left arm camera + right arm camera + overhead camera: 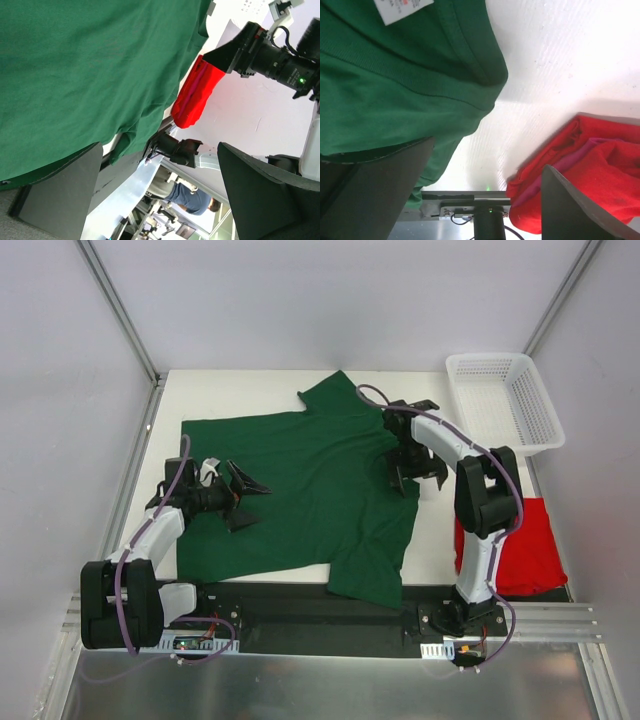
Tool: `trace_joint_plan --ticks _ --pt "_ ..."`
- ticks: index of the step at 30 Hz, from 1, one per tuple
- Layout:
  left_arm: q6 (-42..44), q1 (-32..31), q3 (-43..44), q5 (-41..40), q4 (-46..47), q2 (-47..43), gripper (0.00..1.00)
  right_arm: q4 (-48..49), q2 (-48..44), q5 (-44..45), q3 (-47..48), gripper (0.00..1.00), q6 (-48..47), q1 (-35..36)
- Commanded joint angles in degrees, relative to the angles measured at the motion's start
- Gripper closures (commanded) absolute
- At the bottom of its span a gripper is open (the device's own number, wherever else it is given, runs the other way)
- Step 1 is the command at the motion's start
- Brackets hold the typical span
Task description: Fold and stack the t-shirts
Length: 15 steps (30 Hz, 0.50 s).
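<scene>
A dark green t-shirt [310, 490] lies spread flat on the white table, one sleeve pointing to the back and another hanging toward the front edge. My left gripper [250, 503] hovers open over the shirt's left part, nothing between its fingers [60, 192]. My right gripper [418, 480] is open above the shirt's right edge, near the collar with its white label [400, 7]. A folded red t-shirt [525, 545] lies at the right of the table, also seen in the right wrist view [592, 165] and left wrist view [197, 92].
A white plastic basket [505, 400] stands at the back right corner. The black mounting rail [320, 610] runs along the front edge, under the shirt's hanging sleeve. White enclosure walls bound the table on both sides and at the back.
</scene>
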Motion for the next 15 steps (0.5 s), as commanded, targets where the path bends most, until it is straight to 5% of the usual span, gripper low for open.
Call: trace_joint_plan --ticks 1,8,15 --pt "2.02 -0.33 1.36 0.50 0.99 1.52 0.01 0.08 -8.45 0.24 0.35 0.04 0.03 -0.22" --pt "6.76 1.16 8.55 -5.48 -2.96 16.62 0.01 12.74 -6.54 -25.49 4.91 0.04 -3.48 0.04" --pt "9.41 2.48 24.26 -8.30 -8.67 34.56 0.01 6.24 3.23 -36.23 11.96 0.04 -5.33 4.08"
